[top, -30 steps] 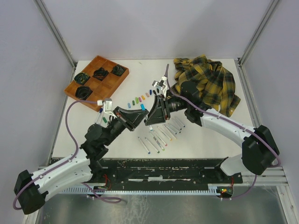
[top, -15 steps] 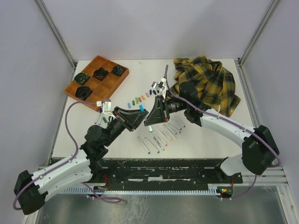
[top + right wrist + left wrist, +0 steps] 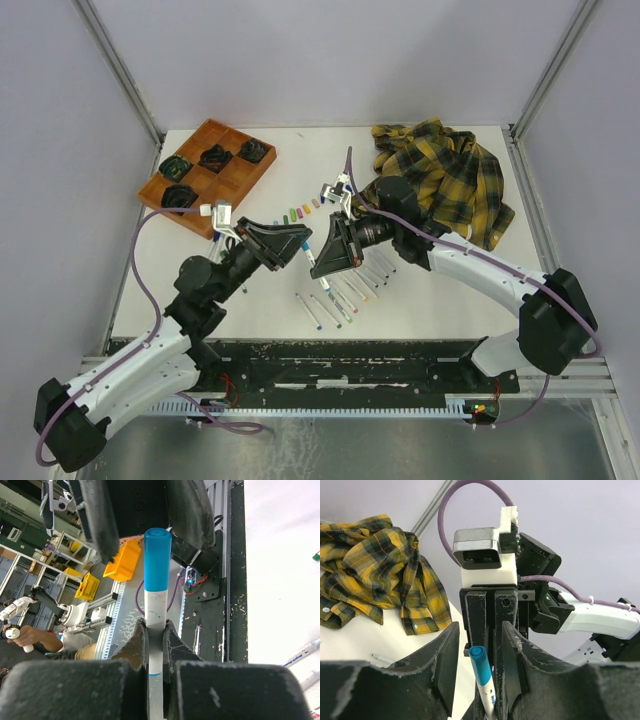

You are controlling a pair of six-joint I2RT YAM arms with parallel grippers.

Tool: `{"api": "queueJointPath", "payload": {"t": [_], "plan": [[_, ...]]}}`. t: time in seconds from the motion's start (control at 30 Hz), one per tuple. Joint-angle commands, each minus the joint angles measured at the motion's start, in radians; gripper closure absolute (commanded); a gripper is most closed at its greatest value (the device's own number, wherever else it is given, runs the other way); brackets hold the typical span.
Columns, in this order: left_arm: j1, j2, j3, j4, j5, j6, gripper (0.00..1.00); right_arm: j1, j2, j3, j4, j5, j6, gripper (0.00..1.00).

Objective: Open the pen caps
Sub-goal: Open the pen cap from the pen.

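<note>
Pulled back toward the left since a second ago, the left gripper (image 3: pixel 480 640) now stands released, its fingers flanking the blue pen cap (image 3: pixel 479 661) without touching it. To its right, mid-frame, the right gripper (image 3: pixel 156 632) is clenched on the white marker barrel (image 3: pixel 154 605) just below that cap.

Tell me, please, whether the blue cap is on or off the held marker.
On: the blue cap sits on the white barrel clamped by the right end effector; the left end effector stands open around it.
</note>
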Motion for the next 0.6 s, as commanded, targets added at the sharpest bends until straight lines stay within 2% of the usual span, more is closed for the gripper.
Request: {"api": "queueJointPath", "payload": {"t": [0.0, 0.3, 0.4, 0.5, 0.53, 0.57], "plan": [[0.033, 0.011, 0.032, 0.049, 0.127, -0.066, 0.56, 0.003, -0.010, 0.056, -0.023, -0.016, -0.044, 1.00], [0.045, 0.031, 0.032, 0.047, 0.185, -0.074, 0.55, -0.001, -0.018, 0.081, -0.104, -0.010, -0.112, 1.00], [0.049, 0.038, 0.032, 0.046, 0.193, -0.080, 0.59, -0.003, -0.021, 0.086, -0.123, -0.005, -0.130, 1.00], [0.057, 0.037, 0.033, 0.048, 0.202, -0.085, 0.67, -0.004, -0.022, 0.091, -0.154, 0.000, -0.155, 1.00], [0.060, 0.036, 0.034, 0.048, 0.204, -0.089, 0.73, -0.004, -0.021, 0.096, -0.174, 0.002, -0.172, 1.00], [0.066, 0.034, 0.037, 0.047, 0.207, -0.091, 0.83, -0.005, -0.021, 0.099, -0.190, 0.005, -0.188, 1.00]]}}
